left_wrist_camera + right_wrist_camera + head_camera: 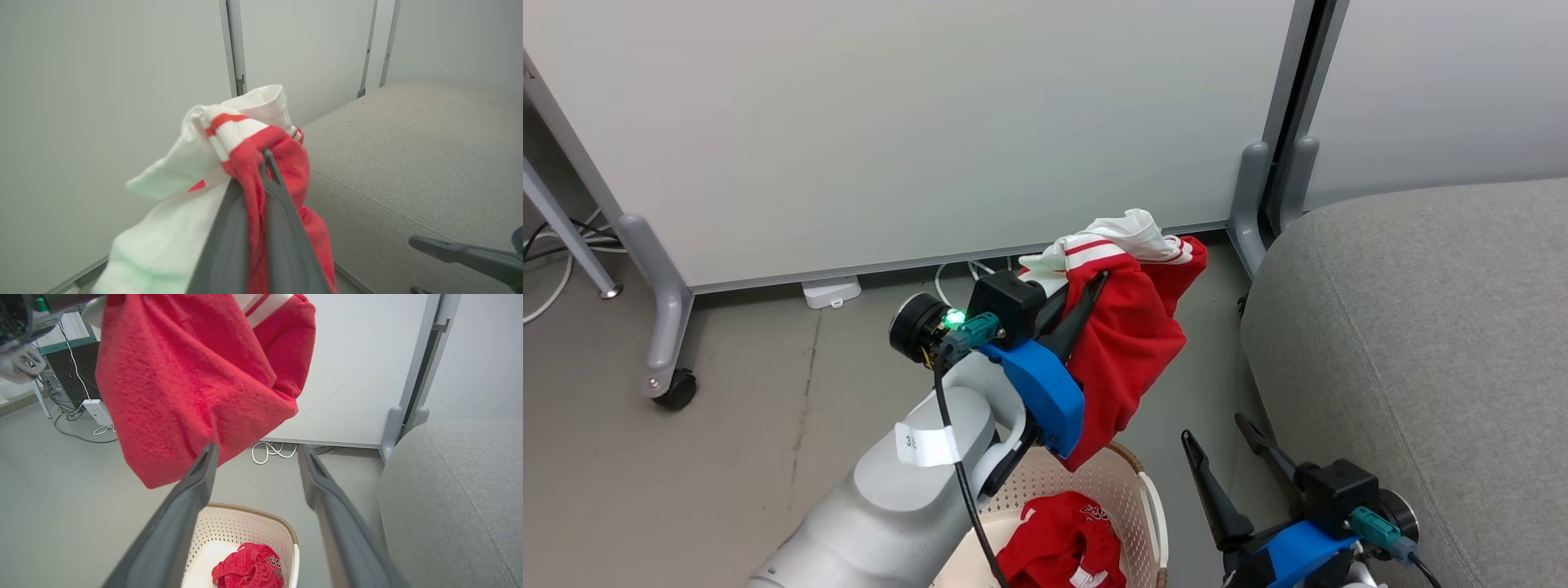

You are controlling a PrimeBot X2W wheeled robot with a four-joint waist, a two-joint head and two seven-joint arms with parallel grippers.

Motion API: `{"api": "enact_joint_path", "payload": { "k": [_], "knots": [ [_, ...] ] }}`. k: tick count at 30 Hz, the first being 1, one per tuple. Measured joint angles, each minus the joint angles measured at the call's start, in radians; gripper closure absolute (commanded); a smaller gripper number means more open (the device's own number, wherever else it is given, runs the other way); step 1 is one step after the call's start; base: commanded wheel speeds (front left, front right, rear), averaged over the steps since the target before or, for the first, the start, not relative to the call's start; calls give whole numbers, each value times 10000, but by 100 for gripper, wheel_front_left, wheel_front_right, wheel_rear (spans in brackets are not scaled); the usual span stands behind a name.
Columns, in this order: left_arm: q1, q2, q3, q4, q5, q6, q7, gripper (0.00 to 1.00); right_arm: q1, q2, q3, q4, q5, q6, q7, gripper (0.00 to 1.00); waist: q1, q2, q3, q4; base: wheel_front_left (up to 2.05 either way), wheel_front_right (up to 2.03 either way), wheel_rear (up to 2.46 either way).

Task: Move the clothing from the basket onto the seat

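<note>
My left gripper (1098,282) is shut on a red garment (1131,343) with white striped trim, and holds it in the air above the basket (1131,490), left of the seat (1421,343). In the left wrist view the fabric (249,159) is pinched between the dark fingers (282,220). A second red garment (1066,543) with white lettering lies in the cream basket (245,528), also seen as a crumpled red garment (249,569) in the right wrist view. My right gripper (1217,433) stands open and empty between basket and seat.
A pale partition wall (915,122) on grey wheeled feet (666,343) stands behind. Cables (271,451) and a white power strip (832,291) lie on the grey floor at its base. The seat's rounded edge (392,490) is close on the right.
</note>
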Motion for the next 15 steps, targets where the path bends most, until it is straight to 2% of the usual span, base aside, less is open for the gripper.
{"api": "enact_joint_path", "payload": {
  "k": [9, 15],
  "knots": [
    [-131, 0, -458, 261, -343, 77, -107, 100, -207, 0, -82, 35, -2, 0, 21, 0, 0, 0, 91, -43, 0, 0, 0],
    [-160, 0, -648, 355, -512, 119, -167, 100, -798, 0, -113, -180, -290, 0, 401, 0, 0, 0, 168, -95, 0, 0, 0]
  ]
}}
